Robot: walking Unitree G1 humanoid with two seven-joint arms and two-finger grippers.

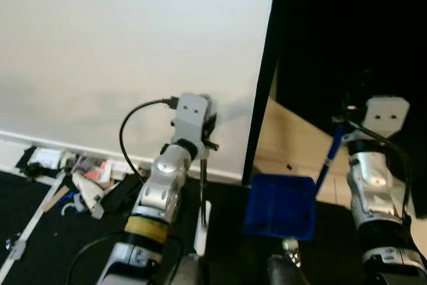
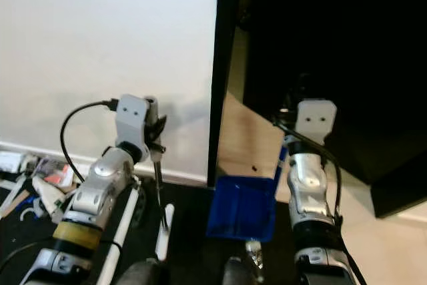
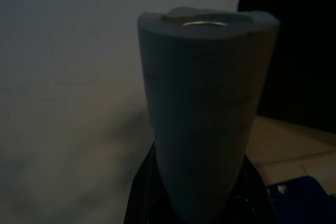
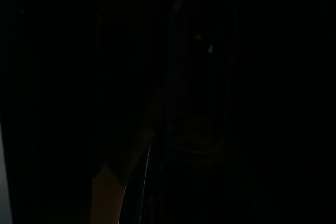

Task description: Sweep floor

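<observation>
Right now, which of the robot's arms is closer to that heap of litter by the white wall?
Left. The left gripper, holding a broom handle, is just beside the litter heap. The right gripper, holding the blue dustpan, is farther off, by the dark doorway.

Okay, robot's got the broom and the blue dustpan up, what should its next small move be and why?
Probably turn left toward the litter pile at the wall's foot. The left gripper holds the broom handle upright, the right gripper carries the blue dustpan, and the debris lies off to the robot's left.
</observation>
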